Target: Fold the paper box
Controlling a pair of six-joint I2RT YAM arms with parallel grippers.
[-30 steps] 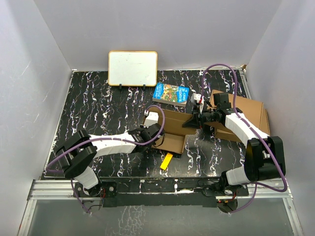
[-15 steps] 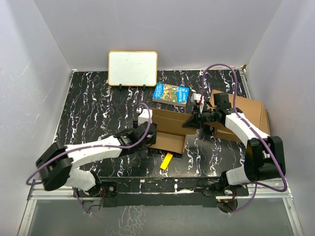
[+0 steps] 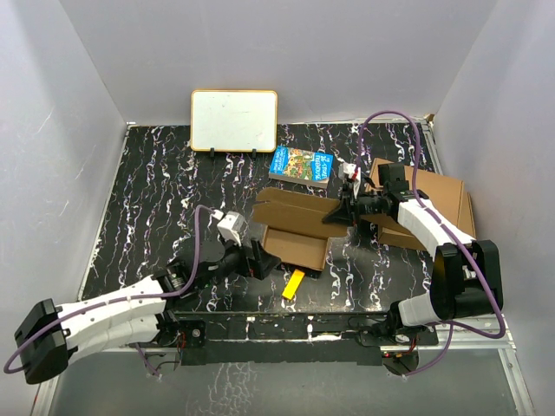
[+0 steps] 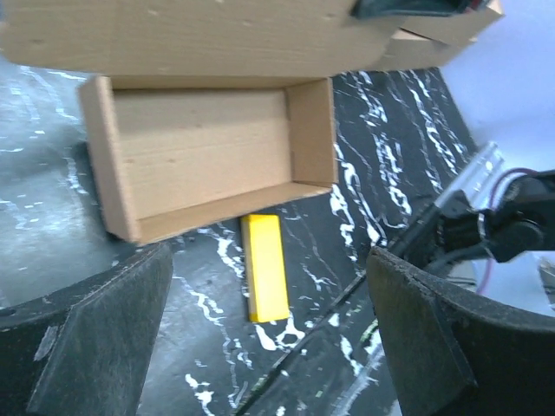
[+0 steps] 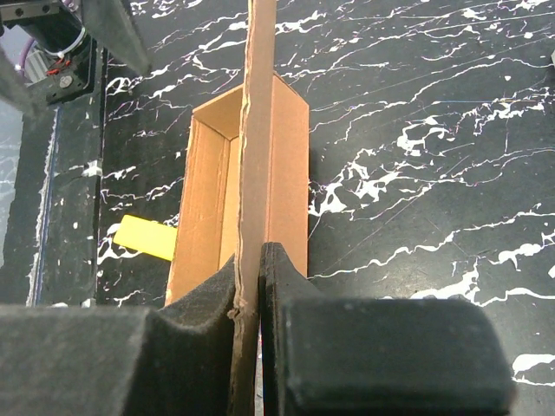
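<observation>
The paper box (image 3: 297, 247) lies mid-table as an open brown tray with its lid flap (image 3: 290, 208) raised behind it. My right gripper (image 3: 341, 213) is shut on that flap's right edge. In the right wrist view the cardboard flap (image 5: 257, 130) stands edge-on, pinched in the gripper (image 5: 253, 290), with the tray (image 5: 290, 165) beyond. My left gripper (image 3: 257, 261) hangs open, near and left of the tray, touching nothing. The left wrist view shows the tray (image 4: 208, 152) ahead of the spread fingers (image 4: 104, 334).
A yellow block (image 3: 294, 284) (image 4: 264, 269) lies just in front of the tray. A blue book (image 3: 302, 165) and a whiteboard (image 3: 234, 120) are at the back. Larger cardboard boxes (image 3: 442, 204) are stacked at the right. The metal rail (image 3: 286, 325) runs along the near edge.
My left gripper has let go at the box's left side, opened wide and drawn back toward the near left. The right gripper has kept its hold on the flap.
</observation>
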